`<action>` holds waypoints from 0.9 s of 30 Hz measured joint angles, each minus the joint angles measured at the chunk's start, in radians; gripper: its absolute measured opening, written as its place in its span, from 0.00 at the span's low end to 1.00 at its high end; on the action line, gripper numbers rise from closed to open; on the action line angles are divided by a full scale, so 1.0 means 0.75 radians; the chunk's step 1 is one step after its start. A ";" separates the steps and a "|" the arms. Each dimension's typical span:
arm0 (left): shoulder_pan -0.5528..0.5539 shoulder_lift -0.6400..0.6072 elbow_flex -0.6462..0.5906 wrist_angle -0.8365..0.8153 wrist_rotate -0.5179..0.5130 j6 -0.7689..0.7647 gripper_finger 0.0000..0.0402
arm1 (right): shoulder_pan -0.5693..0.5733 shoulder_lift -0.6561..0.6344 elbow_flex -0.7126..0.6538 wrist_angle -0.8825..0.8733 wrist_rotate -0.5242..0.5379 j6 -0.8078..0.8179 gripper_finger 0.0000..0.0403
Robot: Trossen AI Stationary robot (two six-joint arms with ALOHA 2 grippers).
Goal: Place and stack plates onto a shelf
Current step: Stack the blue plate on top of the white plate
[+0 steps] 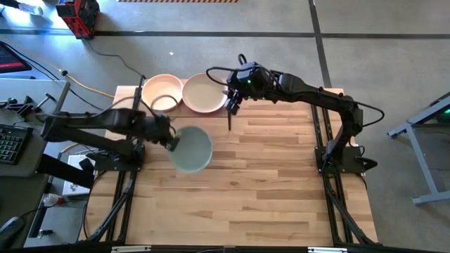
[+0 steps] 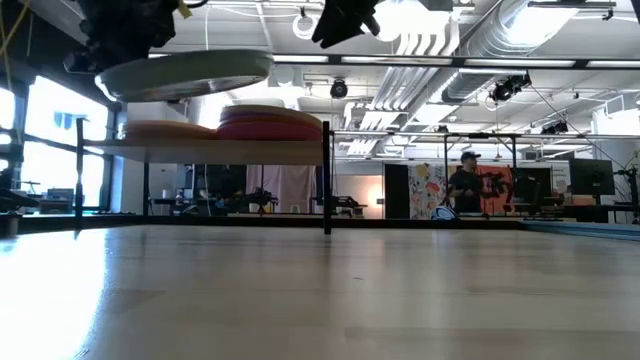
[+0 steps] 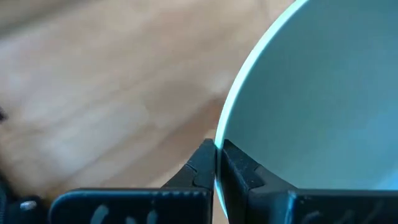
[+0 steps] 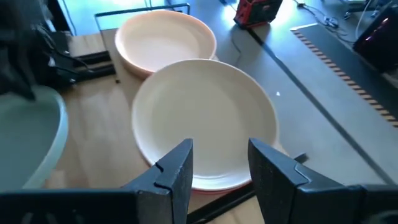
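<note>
The left gripper (image 1: 169, 140) is pinching the rim of a smooth, round mint green plate (image 1: 191, 149), holding it above the slatted wooden table (image 1: 267, 190). The right gripper (image 4: 217, 163) is hovering, fingers apart, over a matte cream plate (image 4: 205, 118) stacked on the flat shelf (image 2: 225, 150).

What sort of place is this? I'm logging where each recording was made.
Probably a robotics lab or workshop in an industrial hall: exposed ceiling ducts, a bare concrete floor around the wooden table, and monitors with a person standing at benches behind.
</note>
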 joint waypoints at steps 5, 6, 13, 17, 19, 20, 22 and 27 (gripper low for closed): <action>0.164 -0.067 0.055 -0.020 -0.076 -0.005 0.00 | -0.048 0.000 0.000 0.000 0.000 -0.085 0.33; 0.197 -0.075 0.071 -0.021 -0.092 -0.013 0.00 | -0.056 0.000 0.000 0.000 0.000 -0.095 0.33; 0.418 -0.093 0.210 -0.037 -0.269 -0.001 0.00 | -0.117 0.000 0.000 0.000 -0.083 -0.140 0.33; 0.536 -0.093 0.286 -0.038 -0.411 0.037 0.00 | -0.147 0.005 0.000 0.000 -0.155 -0.160 0.33; 0.594 -0.093 0.314 -0.039 -0.449 0.061 0.00 | -0.159 0.006 0.000 0.000 -0.174 -0.161 0.33; 0.624 -0.093 0.329 -0.040 -0.465 0.074 0.00 | -0.163 0.006 0.000 0.000 -0.177 -0.163 0.33; 0.684 -0.093 0.359 -0.041 -0.491 0.107 0.00 | -0.169 0.006 -0.008 0.009 -0.177 -0.179 0.33; 0.850 -0.093 0.419 -0.041 -0.542 0.175 0.00 | -0.186 0.014 -0.019 -0.043 -0.178 -0.195 0.33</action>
